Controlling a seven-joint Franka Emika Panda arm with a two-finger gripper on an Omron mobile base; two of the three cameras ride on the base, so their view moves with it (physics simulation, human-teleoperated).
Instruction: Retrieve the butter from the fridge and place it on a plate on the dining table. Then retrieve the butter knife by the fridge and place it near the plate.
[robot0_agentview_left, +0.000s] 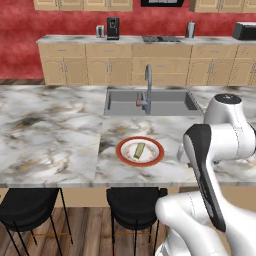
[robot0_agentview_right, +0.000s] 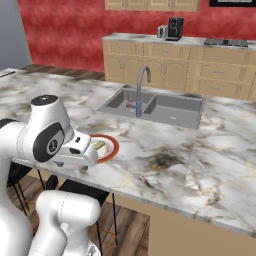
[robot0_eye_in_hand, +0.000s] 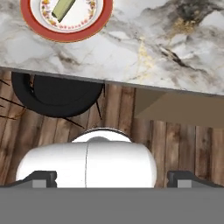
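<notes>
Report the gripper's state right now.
Gripper: open, holding nothing; the butter lies on the plate.

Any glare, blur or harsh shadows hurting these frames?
Left base view: flat even light, the plate and butter sharp, soft shadow under the table edge. Right base view: no glare. Hand view: crisp throughout, stool dark.

A red wall (robot0_agentview_left: 75, 20) runs behind a row of tan cabinets (robot0_agentview_left: 125, 65) whose counter carries a black coffee machine (robot0_agentview_left: 113, 27) and a cooktop (robot0_agentview_left: 160, 38). Upper cabinets (robot0_agentview_left: 82, 4) hang above. The floor is brown wooden planks (robot0_eye_in_hand: 144, 131). Two black stools (robot0_agentview_left: 30, 207) stand below the near counter edge.
</notes>
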